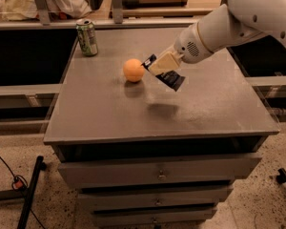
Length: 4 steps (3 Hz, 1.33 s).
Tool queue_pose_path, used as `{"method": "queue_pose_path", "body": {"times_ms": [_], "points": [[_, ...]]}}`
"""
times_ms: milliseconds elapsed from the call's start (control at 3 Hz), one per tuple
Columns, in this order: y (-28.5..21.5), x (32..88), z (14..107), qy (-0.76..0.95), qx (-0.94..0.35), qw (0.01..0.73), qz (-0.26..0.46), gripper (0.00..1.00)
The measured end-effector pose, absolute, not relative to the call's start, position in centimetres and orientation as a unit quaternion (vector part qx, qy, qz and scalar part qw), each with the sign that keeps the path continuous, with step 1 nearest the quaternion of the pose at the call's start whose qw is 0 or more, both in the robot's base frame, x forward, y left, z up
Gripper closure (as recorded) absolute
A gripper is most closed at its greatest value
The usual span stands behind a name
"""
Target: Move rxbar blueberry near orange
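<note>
The gripper [161,65] is opening to release the bar [174,81], which is still tilted in the air above the table [214,113], just right of the orange [133,70], with the bar's upper end close to the fruit. The orange rests on the tabletop, and a green can [87,38] stands at the back left corner, well apart from both.

- I see a green can [87,37] upright at the table's [105,118] far-left corner.
- Drawers [158,174] below (all shut).
- A cable [18,180] on the floor, left.
</note>
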<state>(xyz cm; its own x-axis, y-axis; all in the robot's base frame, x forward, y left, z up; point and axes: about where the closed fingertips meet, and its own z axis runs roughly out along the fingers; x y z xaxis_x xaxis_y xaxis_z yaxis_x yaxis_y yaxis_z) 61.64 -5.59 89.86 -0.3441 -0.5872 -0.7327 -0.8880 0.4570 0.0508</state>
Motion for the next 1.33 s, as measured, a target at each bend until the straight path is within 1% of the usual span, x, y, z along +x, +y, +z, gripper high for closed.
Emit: {"method": "queue_pose_path", "body": {"times_ms": [333,1000,1333], "points": [[-5.04,62.61,89.44,0.792,-0.452,0.337,0.233,0.6],[-4.63,62.63,89.27,0.791,-0.454,0.336,0.235,0.13],[-4.42,62.61,89.18,0.791,-0.455,0.335,0.236,0.0]]}}
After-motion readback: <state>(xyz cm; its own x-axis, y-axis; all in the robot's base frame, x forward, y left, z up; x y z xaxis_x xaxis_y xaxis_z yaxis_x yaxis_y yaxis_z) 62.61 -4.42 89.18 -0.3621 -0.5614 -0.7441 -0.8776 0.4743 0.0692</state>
